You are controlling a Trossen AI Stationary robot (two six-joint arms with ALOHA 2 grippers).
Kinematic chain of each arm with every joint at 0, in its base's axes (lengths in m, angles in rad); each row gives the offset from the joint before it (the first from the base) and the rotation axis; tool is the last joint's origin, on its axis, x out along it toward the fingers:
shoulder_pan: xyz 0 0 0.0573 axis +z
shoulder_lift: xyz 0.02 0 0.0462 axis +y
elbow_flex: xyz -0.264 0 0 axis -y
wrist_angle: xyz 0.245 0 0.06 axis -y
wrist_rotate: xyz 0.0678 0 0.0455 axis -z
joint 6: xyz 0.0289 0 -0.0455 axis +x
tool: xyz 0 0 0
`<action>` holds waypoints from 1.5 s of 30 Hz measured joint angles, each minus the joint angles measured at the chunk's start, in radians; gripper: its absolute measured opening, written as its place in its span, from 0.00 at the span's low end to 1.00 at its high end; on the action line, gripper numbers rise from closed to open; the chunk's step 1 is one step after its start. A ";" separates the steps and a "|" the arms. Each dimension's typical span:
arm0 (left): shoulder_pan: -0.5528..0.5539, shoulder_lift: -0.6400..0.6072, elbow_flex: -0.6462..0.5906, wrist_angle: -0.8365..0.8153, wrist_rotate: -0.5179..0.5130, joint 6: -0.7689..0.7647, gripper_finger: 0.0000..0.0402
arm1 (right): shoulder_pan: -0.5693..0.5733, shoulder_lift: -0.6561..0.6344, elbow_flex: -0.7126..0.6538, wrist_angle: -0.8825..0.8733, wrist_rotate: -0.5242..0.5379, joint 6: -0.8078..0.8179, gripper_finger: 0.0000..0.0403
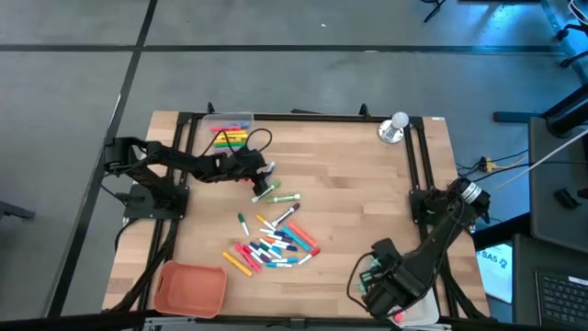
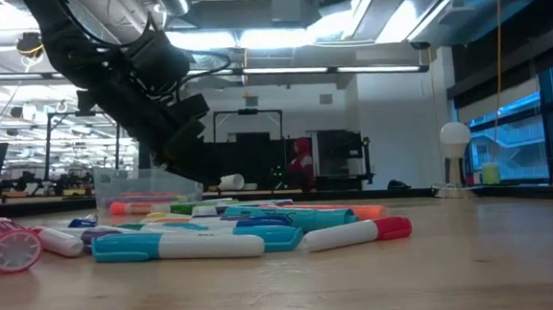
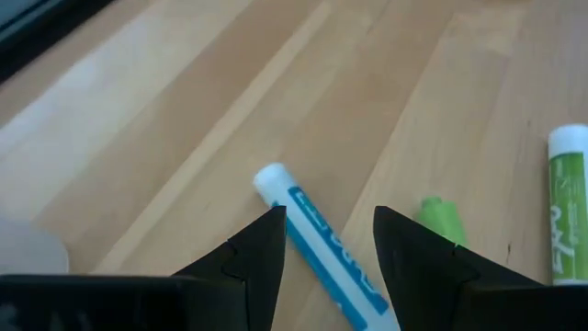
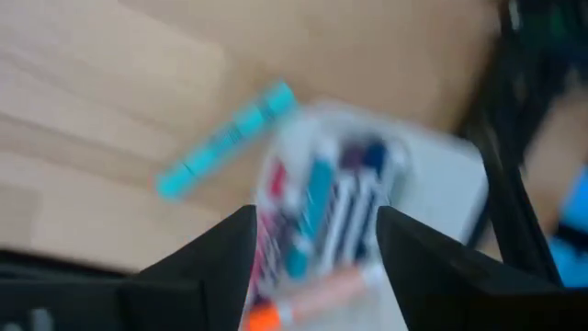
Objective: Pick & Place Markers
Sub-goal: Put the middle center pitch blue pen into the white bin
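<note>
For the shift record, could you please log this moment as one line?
left tool: open, over blue marker | right tool: open, above clear tray | pile remains

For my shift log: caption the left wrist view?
Left pincer open, its tips either side of a white-and-blue marker on the wooden table.

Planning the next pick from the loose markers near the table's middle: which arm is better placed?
Left. The left hand hangs open directly over a white-and-blue marker lying between its fingers. The right hand sits at the table's near right corner, over a clear box of markers.
</note>
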 joint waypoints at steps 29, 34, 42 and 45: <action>-0.044 0.167 0.003 0.030 -0.074 -0.186 0.38 | -0.232 0.000 0.000 0.000 0.570 -0.579 0.47; -0.043 0.194 0.006 0.046 -0.077 -0.134 0.25 | -0.217 0.000 0.000 0.000 0.596 -0.540 0.47; -0.042 0.171 -0.001 0.112 -0.053 -0.075 0.15 | -0.237 0.020 0.000 0.013 0.739 -0.492 0.47; -0.043 0.144 -0.004 0.119 -0.011 -0.076 0.15 | -0.269 0.034 -0.023 0.055 0.663 -0.528 0.47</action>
